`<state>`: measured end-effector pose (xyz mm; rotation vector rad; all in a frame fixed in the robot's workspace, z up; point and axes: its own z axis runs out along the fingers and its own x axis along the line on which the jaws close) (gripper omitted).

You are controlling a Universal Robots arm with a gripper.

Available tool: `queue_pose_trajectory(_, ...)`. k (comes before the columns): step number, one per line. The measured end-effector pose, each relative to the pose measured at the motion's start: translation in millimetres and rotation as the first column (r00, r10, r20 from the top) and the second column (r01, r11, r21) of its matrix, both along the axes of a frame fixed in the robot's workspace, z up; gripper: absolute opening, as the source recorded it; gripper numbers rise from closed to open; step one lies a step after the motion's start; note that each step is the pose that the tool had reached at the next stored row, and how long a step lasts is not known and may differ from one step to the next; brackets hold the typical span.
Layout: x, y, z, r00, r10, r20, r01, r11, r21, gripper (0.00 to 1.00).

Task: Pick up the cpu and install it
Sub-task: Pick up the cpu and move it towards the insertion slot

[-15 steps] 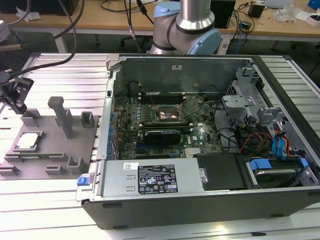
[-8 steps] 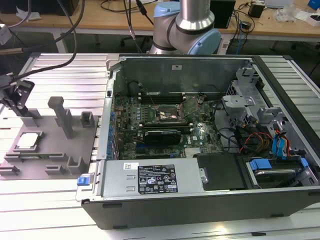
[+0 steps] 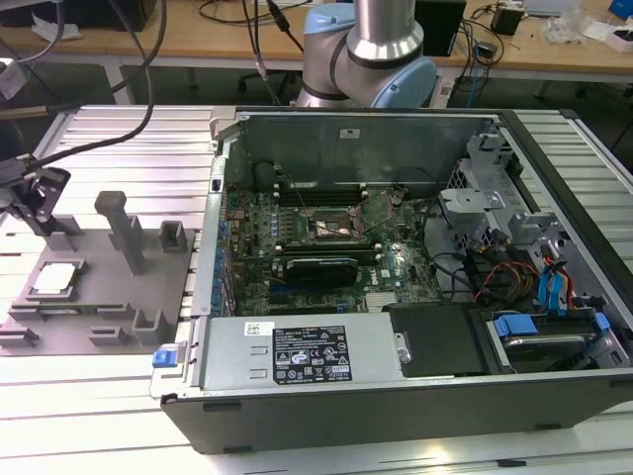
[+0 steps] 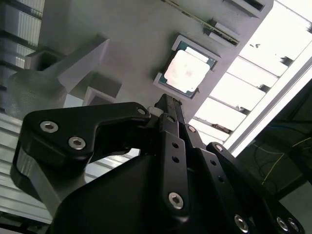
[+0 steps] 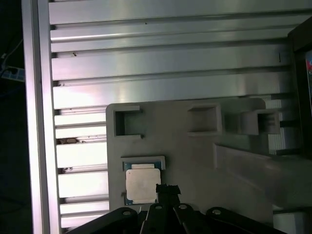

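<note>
The cpu [image 3: 54, 280] lies flat, silvery face up, in a shallow pocket of the grey fixture [image 3: 109, 287]. In the exterior view this fixture sits on the slatted metal worktop [image 3: 119, 139], at 9 o'clock from the open case [image 3: 396, 396], on the exterior view's left. The cpu's pocket is at the fixture's 9 o'clock end, well apart from the case.

The tool [image 5: 167, 188] has its fingers drawn together to a narrow point and holds nothing. In both wrist views that point sits just beside one edge of the cpu, overlapping its rim as seen from above. In the exterior view the tool hangs at roughly 12 o'clock from the cpu with a gap of bare fixture between them, so it is over the chip but not touching it.

Inside the case the socket [image 3: 331, 226] lies near the middle of the motherboard [image 3: 297, 267]; I cannot tell what sits in its frame. The arm [image 3: 381, 40] rises at the case's 12 o'clock side.
</note>
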<state>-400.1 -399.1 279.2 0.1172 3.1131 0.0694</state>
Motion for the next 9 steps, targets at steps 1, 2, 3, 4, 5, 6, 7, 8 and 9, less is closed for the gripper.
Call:
queue_pose_trajectory(1, -0.4, 0.0, -1.6, 1.0, 0.0, -0.0001, 0.0, 1.0, -0.0001, 0.11)
queue_pose_trajectory(2, -0.7, 0.0, -2.7, 1.0, 0.0, -0.0001, 0.0, 1.0, -0.0001, 0.11)
queue_pose_trajectory(3, -1.1, 0.0, -4.1, 1.0, 0.0, 0.0, 0.0, 1.0, 0.0, 0.11)
queue_pose_trajectory(4, -1.5, 0.0, -5.3, 1.0, 0.0, -0.0001, 0.0, 1.0, -0.0001, 0.11)
queue_pose_trajectory(5, -1.8, 0.0, -6.5, 1.0, 0.0, -0.0001, 0.0, 1.0, 0.0, 0.11)
queue_pose_trajectory(6, -2.1, 0.0, -7.3, 1.0, 0.0, -0.0002, 0.0, 1.0, -0.0001, 0.11)
queue_pose_trajectory(7, -2.6, 0.0, -9.0, 1.0, 0.0, -0.0001, 0.0, 1.0, 0.0, 0.11)
queue_pose_trajectory(8, -2.8, 0.0, -10.3, 1.0, 0.0, 0.0, 0.0, 1.0, 0.0, 0.11)
queue_pose_trajectory(9, -3.1, -0.1, -12.0, 1.0, 0.0, -0.0001, 0.0, 1.0, -0.0001, 0.11)
